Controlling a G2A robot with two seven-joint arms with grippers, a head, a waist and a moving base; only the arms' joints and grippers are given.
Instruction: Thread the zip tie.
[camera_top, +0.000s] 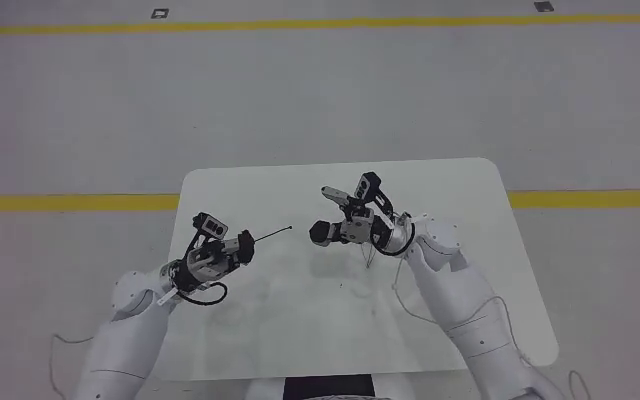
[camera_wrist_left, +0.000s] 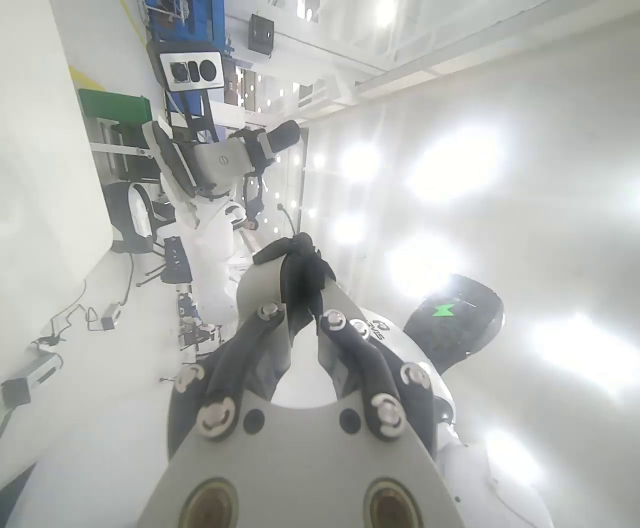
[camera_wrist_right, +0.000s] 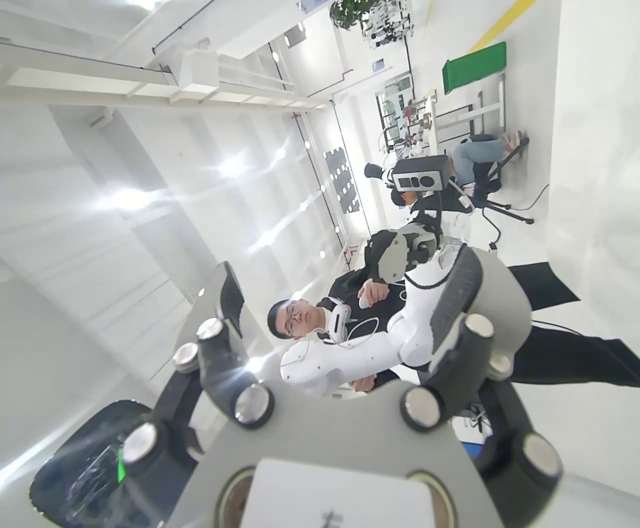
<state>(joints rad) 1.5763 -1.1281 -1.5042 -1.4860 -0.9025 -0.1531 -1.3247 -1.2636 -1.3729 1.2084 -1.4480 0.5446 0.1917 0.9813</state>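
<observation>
Zip tie (camera_top: 270, 237) between left fingers (camera_wrist_left: 260, 280), right fingers (camera_wrist_right: 480, 300) apart

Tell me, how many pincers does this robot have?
2. The left pincer, over the left side of the table, is shut on a black zip tie; the right pincer hangs open near the middle.

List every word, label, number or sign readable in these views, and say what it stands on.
No text reads whole.
Grey print on the pale side of the left gripper: cut off, unreadable.
Dark mark on the white label at the base of the right gripper: cropped, unreadable.
Green mark on the black rounded housing: a shape, no letters.
</observation>
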